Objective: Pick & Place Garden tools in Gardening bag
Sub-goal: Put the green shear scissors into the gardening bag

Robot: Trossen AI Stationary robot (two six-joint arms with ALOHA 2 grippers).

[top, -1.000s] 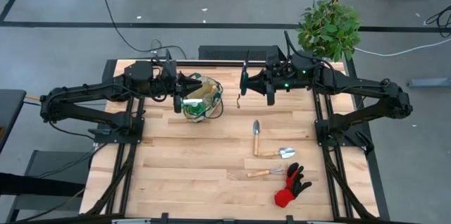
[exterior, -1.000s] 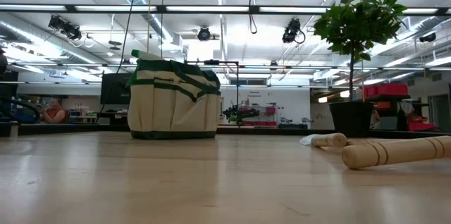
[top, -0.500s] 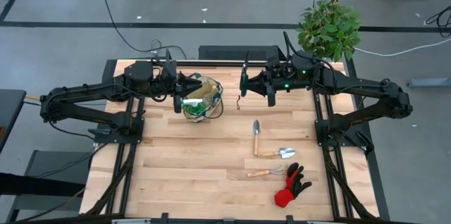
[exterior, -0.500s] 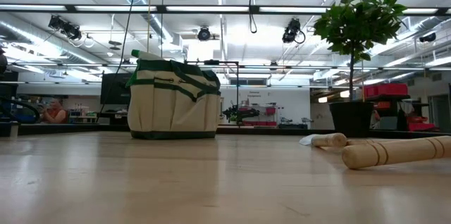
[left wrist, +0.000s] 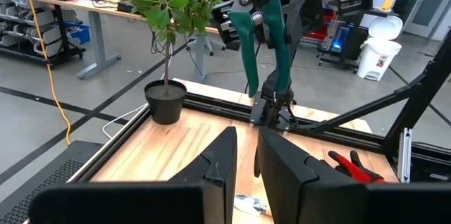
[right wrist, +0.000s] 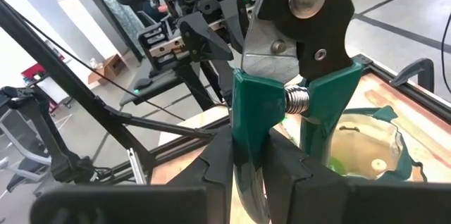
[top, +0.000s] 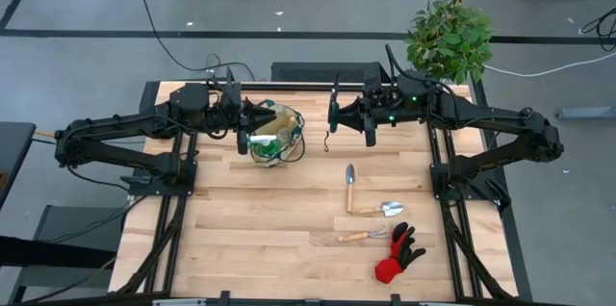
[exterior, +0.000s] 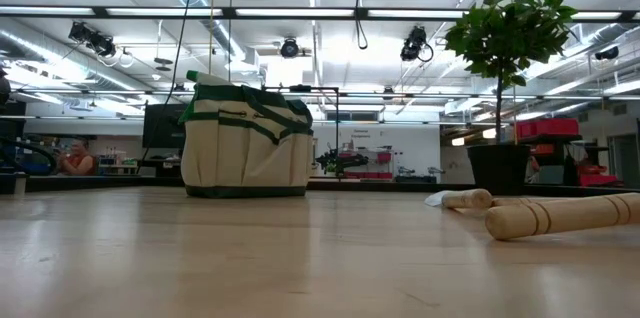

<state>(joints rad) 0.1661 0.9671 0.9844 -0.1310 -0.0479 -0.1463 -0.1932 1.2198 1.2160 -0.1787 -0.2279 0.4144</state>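
Note:
The tan gardening bag (top: 274, 135) stands on its base at the table's far middle, and a spray bottle's top (exterior: 205, 78) pokes out of it. My left gripper (top: 248, 118) hovers beside the bag's left rim. It is open by a narrow gap, with nothing between its fingers (left wrist: 246, 160). My right gripper (top: 333, 118) hangs right of the bag, shut on the green-handled pruning shears (left wrist: 264, 41). Two wooden-handled tools (top: 349, 186) (top: 382, 210), a small rake (top: 361, 237) and a red-and-black glove (top: 397, 254) lie flat on the table's near right. My right gripper pinches one green handle (right wrist: 248, 136) of the shears between its two fingers, near that handle's free end. The fingers lie level, point toward the table's left and cross the handle. The shears stand upright above the fingers, pivot and blades on top (right wrist: 303, 13), clear of the table.
A potted plant (top: 449, 35) stands at the far right corner. The table's near left (top: 241, 229) is bare wood. In the low view, a person (exterior: 75, 158) sits far off in the room behind.

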